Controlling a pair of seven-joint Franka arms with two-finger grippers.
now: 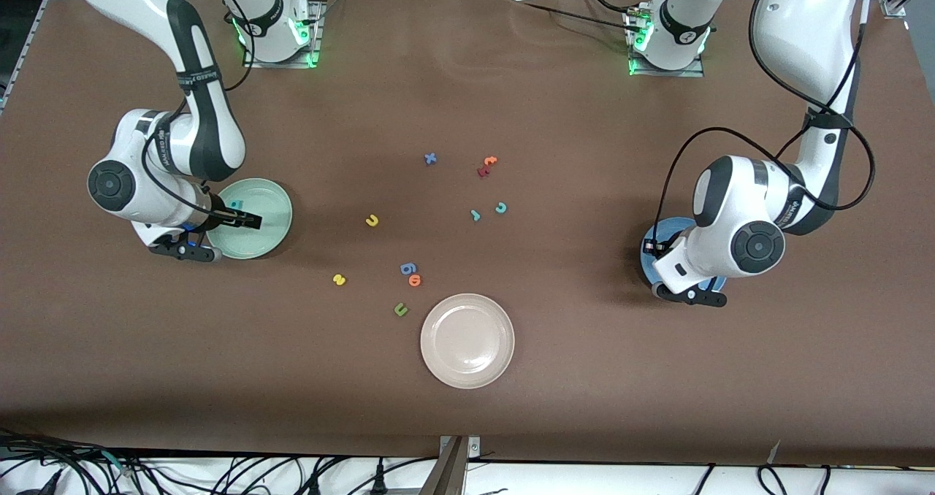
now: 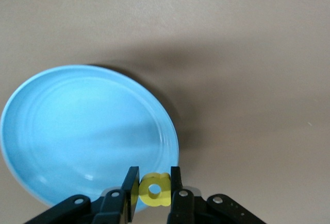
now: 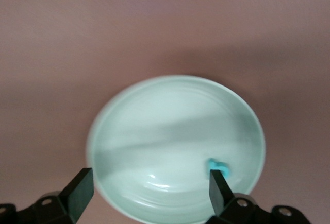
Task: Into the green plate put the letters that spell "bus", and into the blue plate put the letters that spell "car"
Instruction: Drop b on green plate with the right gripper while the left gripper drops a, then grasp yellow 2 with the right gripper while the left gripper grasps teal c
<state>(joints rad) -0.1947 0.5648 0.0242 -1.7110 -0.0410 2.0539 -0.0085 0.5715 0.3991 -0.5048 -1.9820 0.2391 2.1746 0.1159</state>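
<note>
My right gripper (image 3: 149,188) hangs open over the green plate (image 1: 266,226), which lies at the right arm's end of the table. A teal "b" (image 3: 219,166) lies in the plate beside one fingertip, free of the jaws. At the left arm's end, my left gripper (image 2: 153,188) is shut on the yellow "a" (image 2: 155,189) above the rim of the blue plate (image 2: 77,126). On the bare table lie the yellow "u" (image 1: 372,220), the yellow "s" (image 1: 338,279), the teal "c" (image 1: 501,207) and the thin teal "r" (image 1: 475,215).
A cream-white plate (image 1: 467,340) sits mid-table, nearest the front camera. Beside it lie a dark green "u" (image 1: 400,309), an orange "o" (image 1: 415,280) and a blue "g" (image 1: 407,268). A blue "x" (image 1: 430,159), an orange letter (image 1: 490,160) and a red letter (image 1: 483,171) lie farther back.
</note>
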